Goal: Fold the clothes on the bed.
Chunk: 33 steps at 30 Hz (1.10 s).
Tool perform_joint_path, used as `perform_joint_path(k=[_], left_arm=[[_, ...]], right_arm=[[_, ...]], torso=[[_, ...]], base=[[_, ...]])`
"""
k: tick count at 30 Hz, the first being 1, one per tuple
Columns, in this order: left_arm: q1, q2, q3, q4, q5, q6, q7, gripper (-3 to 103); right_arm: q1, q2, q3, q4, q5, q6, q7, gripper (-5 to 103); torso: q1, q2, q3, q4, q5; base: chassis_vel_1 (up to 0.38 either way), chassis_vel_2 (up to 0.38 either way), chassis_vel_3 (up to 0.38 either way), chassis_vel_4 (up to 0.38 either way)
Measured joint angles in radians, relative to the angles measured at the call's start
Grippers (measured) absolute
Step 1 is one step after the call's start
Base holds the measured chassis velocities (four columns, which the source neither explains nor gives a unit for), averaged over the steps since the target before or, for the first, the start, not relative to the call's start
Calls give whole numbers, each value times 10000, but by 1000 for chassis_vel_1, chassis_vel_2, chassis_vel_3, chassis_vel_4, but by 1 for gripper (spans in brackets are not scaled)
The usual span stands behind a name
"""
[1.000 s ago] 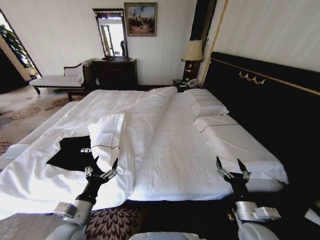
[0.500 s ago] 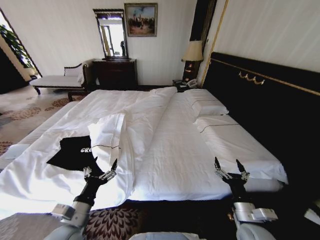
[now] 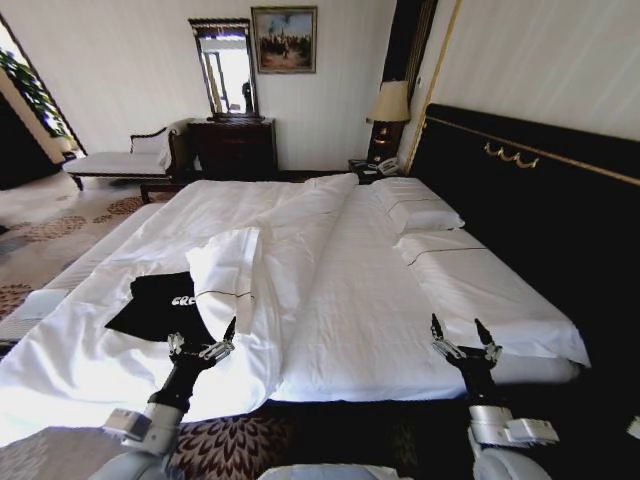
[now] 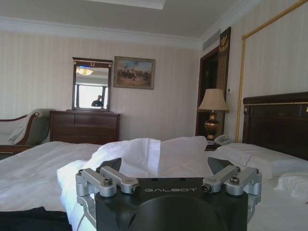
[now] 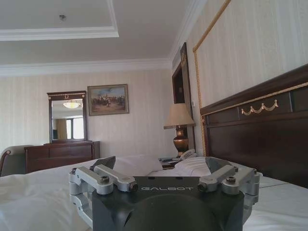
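The bed (image 3: 350,300) is covered in white sheets. A rumpled duvet (image 3: 260,270) and pillows (image 3: 425,215) are laid on it. A black T-shirt (image 3: 160,305) is spread near the left edge.

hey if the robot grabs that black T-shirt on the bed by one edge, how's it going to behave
Probably floppy: the T-shirt lies flat and limp on the bed, so a one-edge lift would likely let the rest sag. It looks thin, so likely light. A white duvet fold overlaps its edge and may drag on it.

Daylight floods in from the robot's left, glaring on the white bed (image 3: 330,300) near its left edge; the dark headboard (image 3: 540,230) stays shadowed. Head view bends lines at its edges; wrist views look dimmer, softer
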Motion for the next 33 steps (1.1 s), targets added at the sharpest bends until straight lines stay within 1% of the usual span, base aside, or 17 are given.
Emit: perform_joint_path(k=[12,25,33], left_arm=[[-7,14,-7,110,-29,-147,0,100],[-40,179,-79,289,-212,-293,-1,100],[-114,233,-77,430,-282,-334,0,100]], right_arm=[[-4,54,-30,-72,-143,-10,92,100],[-12,209,-32,-127,-364,-20,132,100],[11,257,-37,-233,-412,-22,134,100]], torso=[[0,0,0,-1,1],[0,0,0,-1,4],[0,0,1,0,2]], base=[[148,144,-160,-147],[51,77,-54,-62],[90,196,-90,-193]])
